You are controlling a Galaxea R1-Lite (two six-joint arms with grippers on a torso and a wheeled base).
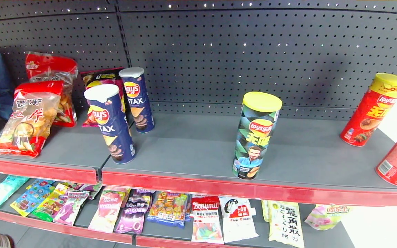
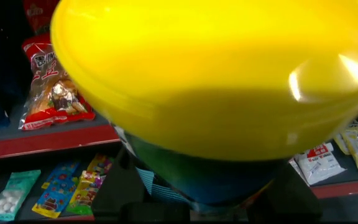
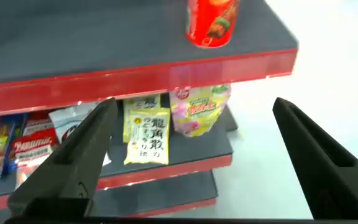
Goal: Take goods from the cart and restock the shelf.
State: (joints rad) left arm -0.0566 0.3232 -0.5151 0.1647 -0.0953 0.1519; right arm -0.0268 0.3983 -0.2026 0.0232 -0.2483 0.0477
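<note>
We are at the placing step. A yellow-lidded can (image 2: 216,74) is in hand and not yet on the upper shelf (image 1: 191,148). The left gripper (image 2: 207,205) holds it out in front of the shelf's left half. As far as we can make out, its dark fingers (image 2: 132,210) are pressed against the can's green body low down, near the base. Past the can we see the red snack bag (image 2: 51,87) at the upper shelf's left end and candy packets (image 2: 67,190) on the lower shelf (image 1: 322,236).

The can's long axis runs from the gripped base to the lid. The lid end comes toward the wrist camera and crosses the upper shelf's red front edge, while the base sits at about the lower shelf's level. We judge it roughly upright, lid up, leaning back toward the arm.

A matching green can (image 1: 256,136) stands upright at the upper shelf's front edge. Bare board lies between it and the front blue can (image 1: 110,124), and we take that gap for the likely slot. The next move calls for lifting the base over the front edge, squaring the axis to the board, and setting down clear of both neighbours. A tall, narrow can like this would tip easily.

The right gripper (image 3: 194,165) hangs before the shelf's right end, below the red can (image 3: 210,25). Its fingers are spread wide with nothing between them.
</note>
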